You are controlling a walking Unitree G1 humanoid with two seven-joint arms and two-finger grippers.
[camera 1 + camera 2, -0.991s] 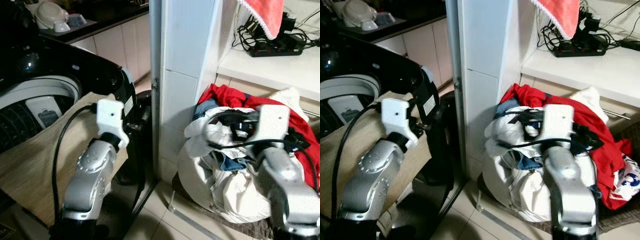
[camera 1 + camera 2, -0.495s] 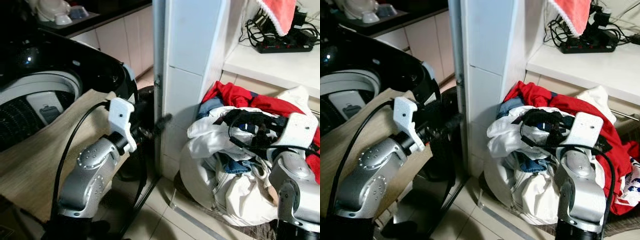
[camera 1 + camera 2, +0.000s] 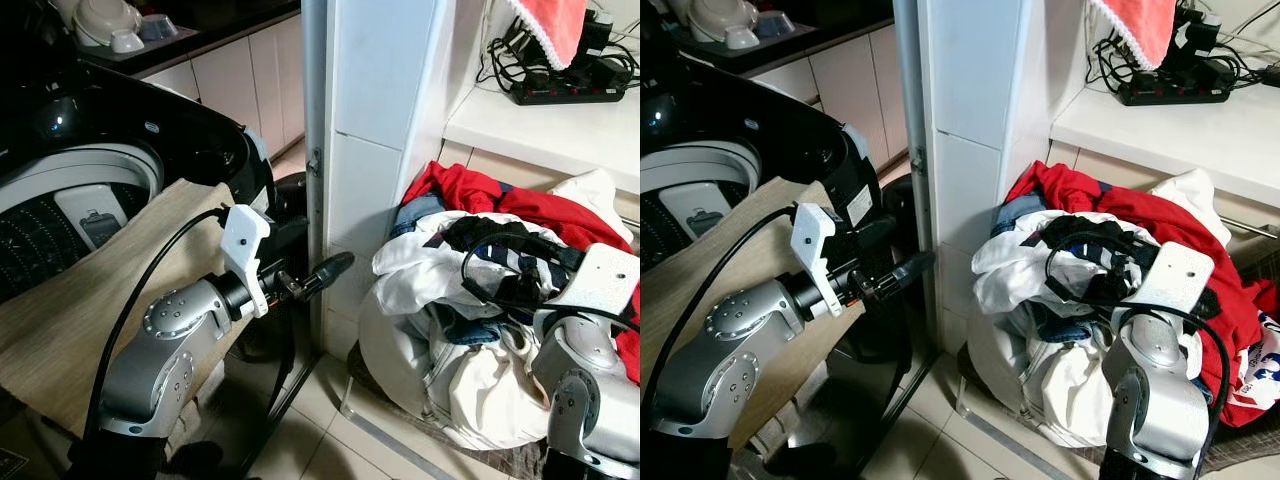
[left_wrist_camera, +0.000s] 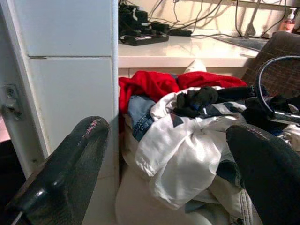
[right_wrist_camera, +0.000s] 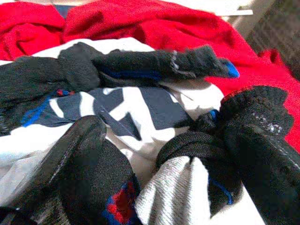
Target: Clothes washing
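Reaching into the laundry pile (image 3: pixel 470 330) at 3 o'clock of the white pillar (image 3: pixel 375 150), right hand (image 5: pixel 159 154) spread wide with black socks (image 5: pixel 140 65) lying between its fingers, nothing clamped yet, probably to lift a first load. Left hand (image 3: pixel 325 273) parted and empty beside the pillar, kept near the open washing machine (image 3: pixel 70 190) at 9 o'clock for the drop.
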